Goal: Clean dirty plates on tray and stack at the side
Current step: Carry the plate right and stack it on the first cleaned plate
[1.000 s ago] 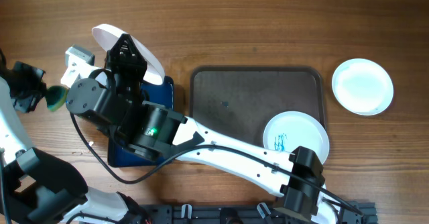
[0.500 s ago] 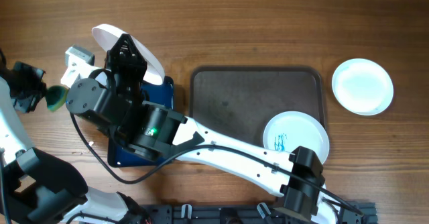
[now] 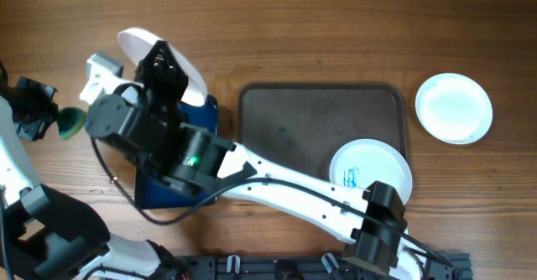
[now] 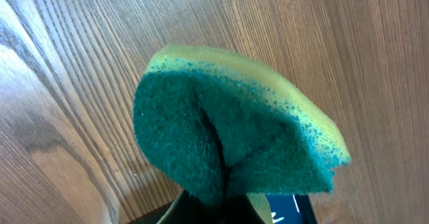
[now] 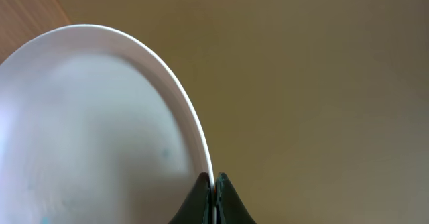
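Observation:
My right gripper point(image 3: 162, 72) is shut on the rim of a white plate point(image 3: 138, 44) and holds it tilted up above the dark blue tray point(image 3: 206, 112); in the right wrist view the plate point(image 5: 87, 130) fills the left and the jaws point(image 5: 213, 184) pinch its edge. My left gripper point(image 3: 42, 116) is shut on a green and yellow sponge point(image 3: 69, 123), which fills the left wrist view point(image 4: 228, 133), a little left of the held plate. A second plate point(image 3: 371, 171) with a blue scribble lies on the grey-brown tray point(image 3: 294, 112). A third plate point(image 3: 454, 107) lies on the table to the right.
The right arm point(image 3: 277, 188) stretches across the front of the table from the base at the bottom right to the left side. The blue tray lies under its wrist, left of the large tray.
The right gripper and the held plate have shifted very slightly to the right. The left gripper with the sponge has stayed in place.

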`<action>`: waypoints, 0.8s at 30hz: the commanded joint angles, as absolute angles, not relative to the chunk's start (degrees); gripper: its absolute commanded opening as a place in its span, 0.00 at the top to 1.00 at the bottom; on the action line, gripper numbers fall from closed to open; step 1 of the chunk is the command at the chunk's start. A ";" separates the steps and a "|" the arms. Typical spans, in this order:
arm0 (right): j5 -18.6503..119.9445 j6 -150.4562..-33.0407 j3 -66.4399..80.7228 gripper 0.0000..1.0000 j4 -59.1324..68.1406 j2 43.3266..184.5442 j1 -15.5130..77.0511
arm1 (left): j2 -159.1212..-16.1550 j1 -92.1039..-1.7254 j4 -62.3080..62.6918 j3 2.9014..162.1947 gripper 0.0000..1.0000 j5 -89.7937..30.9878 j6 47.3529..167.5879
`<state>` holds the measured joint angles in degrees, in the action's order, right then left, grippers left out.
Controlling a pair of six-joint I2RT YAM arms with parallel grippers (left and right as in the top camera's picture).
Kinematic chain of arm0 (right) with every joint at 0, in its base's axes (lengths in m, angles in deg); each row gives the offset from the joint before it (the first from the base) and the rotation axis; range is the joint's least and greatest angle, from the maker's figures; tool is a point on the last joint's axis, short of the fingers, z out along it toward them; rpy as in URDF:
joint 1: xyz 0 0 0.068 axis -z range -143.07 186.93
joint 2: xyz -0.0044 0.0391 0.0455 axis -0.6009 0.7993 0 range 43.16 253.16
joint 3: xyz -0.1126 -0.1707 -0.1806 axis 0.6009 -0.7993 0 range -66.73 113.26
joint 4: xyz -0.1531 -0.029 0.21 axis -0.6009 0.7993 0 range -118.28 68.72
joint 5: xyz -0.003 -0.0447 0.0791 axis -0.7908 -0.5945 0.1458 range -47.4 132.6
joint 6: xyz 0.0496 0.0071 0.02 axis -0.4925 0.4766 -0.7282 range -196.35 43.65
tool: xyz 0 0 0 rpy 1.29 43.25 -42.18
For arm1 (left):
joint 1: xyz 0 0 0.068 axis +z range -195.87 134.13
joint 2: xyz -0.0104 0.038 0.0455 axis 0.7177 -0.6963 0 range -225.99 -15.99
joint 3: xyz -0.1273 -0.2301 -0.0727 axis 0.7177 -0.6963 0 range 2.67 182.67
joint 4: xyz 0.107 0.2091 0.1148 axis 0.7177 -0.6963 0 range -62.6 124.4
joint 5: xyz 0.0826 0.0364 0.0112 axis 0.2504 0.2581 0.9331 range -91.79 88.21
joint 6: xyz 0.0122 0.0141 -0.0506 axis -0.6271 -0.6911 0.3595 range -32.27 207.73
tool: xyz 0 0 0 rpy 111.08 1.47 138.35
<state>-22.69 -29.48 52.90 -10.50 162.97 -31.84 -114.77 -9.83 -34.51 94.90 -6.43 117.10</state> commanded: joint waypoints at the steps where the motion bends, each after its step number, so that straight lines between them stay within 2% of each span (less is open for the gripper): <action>1: -28.62 -37.41 54.25 0.96 -6.92 163.63 -26.75 | -115.12 -9.68 -34.57 96.10 0.96 -7.55 116.44; 4: -27.96 -46.48 54.25 0.96 2.90 163.43 -23.10 | -115.17 -9.68 -34.55 96.10 0.96 -7.55 116.44; 6: -22.52 -55.29 54.28 0.96 12.56 163.39 -21.11 | -115.21 -9.68 -34.55 96.10 0.96 -7.52 116.44; 12: 9.68 -80.89 54.28 0.96 35.07 163.21 -14.11 | -115.32 -9.70 -34.40 96.10 0.96 -7.52 116.44; 14: 23.40 -83.71 54.28 0.96 40.25 162.93 -10.35 | -115.34 -9.70 -34.40 96.10 0.96 -7.52 116.44; 16: 28.25 -84.05 54.28 0.96 42.37 162.32 -7.16 | -115.34 -9.70 -34.37 96.10 0.96 -7.55 116.44; 17: 28.04 -84.58 54.28 0.96 43.25 161.77 -5.70 | -115.34 -9.70 -34.37 96.10 0.96 -7.55 116.44; 19: 19.25 -89.58 54.28 0.96 46.33 160.65 -3.14 | -115.34 -9.70 -34.37 96.10 0.96 -7.55 116.44; 22: -7.83 -111.62 54.28 0.96 60.88 158.47 1.51 | -115.34 -9.70 -34.37 96.10 0.96 -7.55 116.44; 23: -9.06 -113.45 54.28 0.96 63.90 157.88 3.35 | -115.34 -9.70 -34.33 96.10 0.96 -7.55 116.46; 24: -3.09 -107.92 54.32 0.96 63.00 157.22 5.03 | -115.34 -9.70 -34.27 96.10 0.96 -7.55 116.46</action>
<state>5.94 -98.46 53.55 61.91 162.16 0.75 -114.80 -9.86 -34.57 94.90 -6.50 117.10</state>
